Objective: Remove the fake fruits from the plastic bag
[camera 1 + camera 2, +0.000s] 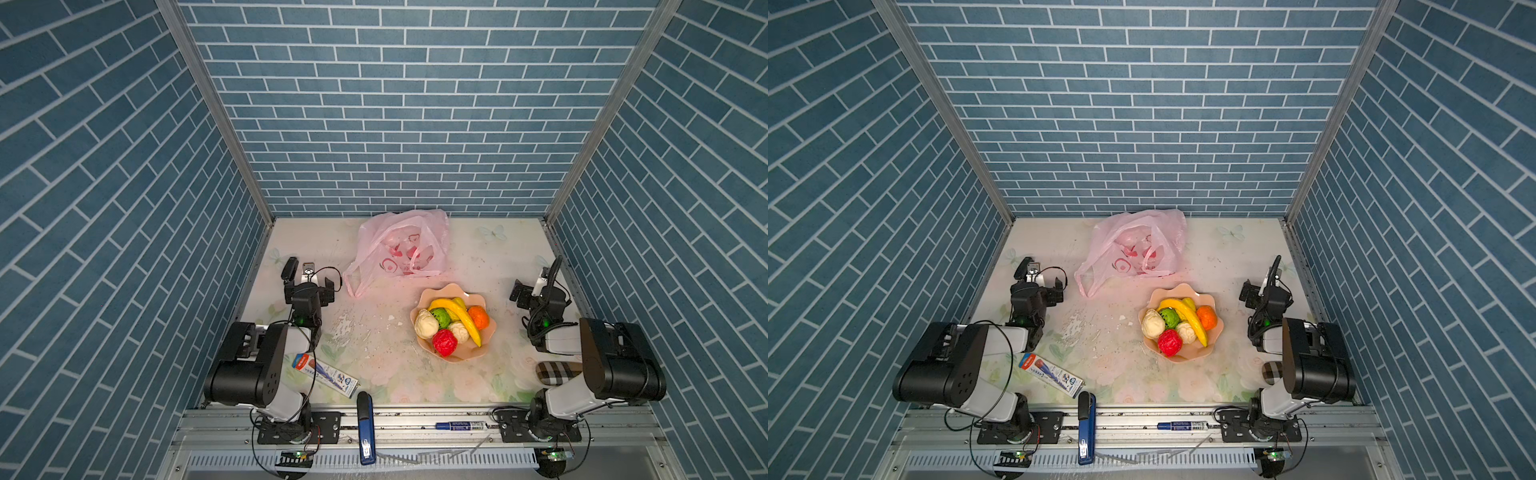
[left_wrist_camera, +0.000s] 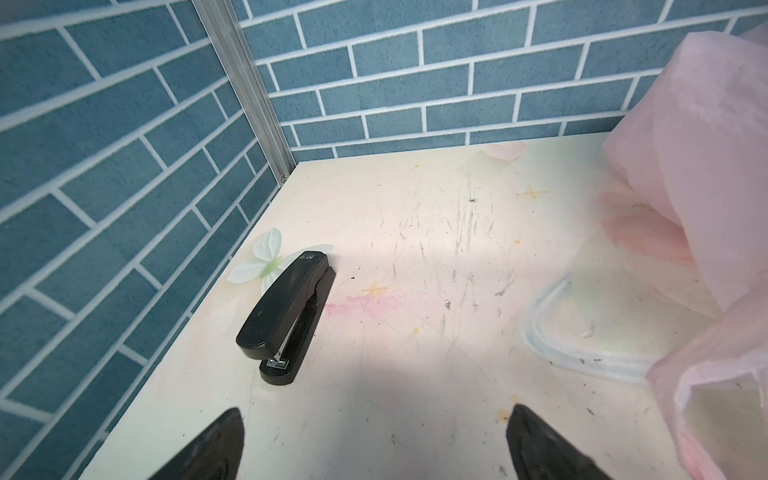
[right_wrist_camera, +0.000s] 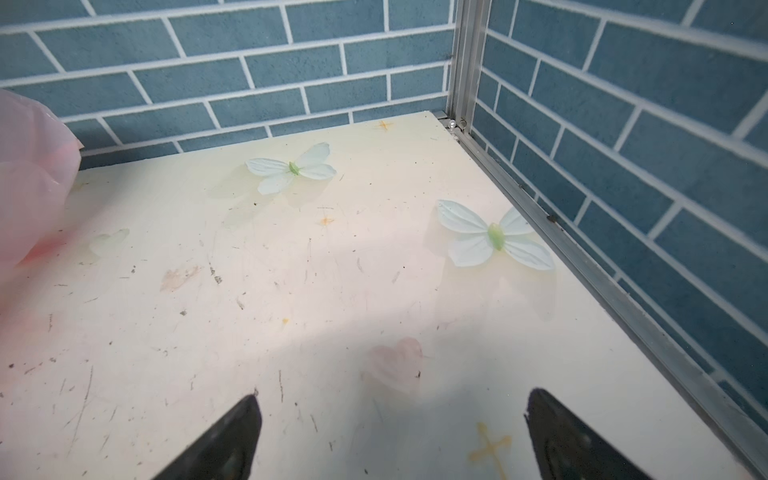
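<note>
The pink plastic bag [image 1: 401, 245] [image 1: 1133, 249] lies crumpled at the back middle of the table, with red prints showing through; I cannot tell whether anything is inside. The fake fruits sit piled on a peach plate [image 1: 451, 289]: a banana [image 1: 457, 316], a green ball [image 1: 440, 318], an orange [image 1: 478, 316], a red fruit [image 1: 444, 343] and two cream ones [image 1: 426, 324]. My left gripper [image 1: 308, 291] [image 2: 376, 409] stands open and empty left of the bag [image 2: 702, 199]. Over bare table, right of the plate, my right gripper [image 1: 538, 286] [image 3: 395, 394] is open and empty.
A black stapler [image 2: 286, 316] lies just left of the left gripper. A printed box [image 1: 324, 372] lies by the left arm, a plaid item [image 1: 557, 370] under the right arm. A blue stapler [image 1: 365, 428] and a marker [image 1: 459, 425] rest on the front rail. Brick-patterned walls enclose three sides.
</note>
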Controlling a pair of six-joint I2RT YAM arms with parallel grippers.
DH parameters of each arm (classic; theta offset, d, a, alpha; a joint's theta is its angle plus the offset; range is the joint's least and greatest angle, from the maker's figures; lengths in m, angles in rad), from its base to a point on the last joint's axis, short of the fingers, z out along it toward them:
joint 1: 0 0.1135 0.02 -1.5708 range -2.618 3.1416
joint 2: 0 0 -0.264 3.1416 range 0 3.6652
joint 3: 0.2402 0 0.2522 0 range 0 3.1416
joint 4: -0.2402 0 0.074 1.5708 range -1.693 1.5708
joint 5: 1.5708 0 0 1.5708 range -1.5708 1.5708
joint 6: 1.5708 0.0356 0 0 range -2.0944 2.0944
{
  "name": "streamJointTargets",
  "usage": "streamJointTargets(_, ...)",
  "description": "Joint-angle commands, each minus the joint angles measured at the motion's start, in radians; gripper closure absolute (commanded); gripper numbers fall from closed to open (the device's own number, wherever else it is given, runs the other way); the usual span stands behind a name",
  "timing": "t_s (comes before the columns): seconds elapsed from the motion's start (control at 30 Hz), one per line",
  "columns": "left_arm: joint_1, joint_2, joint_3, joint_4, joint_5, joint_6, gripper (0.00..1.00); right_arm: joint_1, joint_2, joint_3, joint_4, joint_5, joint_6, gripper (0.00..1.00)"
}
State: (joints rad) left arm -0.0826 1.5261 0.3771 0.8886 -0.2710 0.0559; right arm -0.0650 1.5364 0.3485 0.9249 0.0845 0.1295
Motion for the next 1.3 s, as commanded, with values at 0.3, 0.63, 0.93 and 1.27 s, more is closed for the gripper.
streamJointTargets(0.3, 0.006, 0.003, -0.007, 0.010, 0.001, -0.008, 0.01, 0.007, 0.002, 0.021, -0.023, -0.017, -0.042, 0.01)
streamJointTargets(0.63, 0.006, 0.003, -0.009, 0.009, 0.001, -0.007, 0.01, 0.010, 0.003, 0.030, -0.035, -0.029, -0.053, 0.01)
streamJointTargets(0.93, 0.006, 0.003, -0.007, 0.010, 0.001, -0.008, 0.01, 0.010, 0.005, 0.042, -0.056, -0.065, -0.068, 0.01)
streamJointTargets(1.27, 0.006, 0.003, -0.008, 0.011, 0.001, -0.008, 0.01, 0.010, 0.007, 0.044, -0.060, -0.065, -0.068, 0.01)
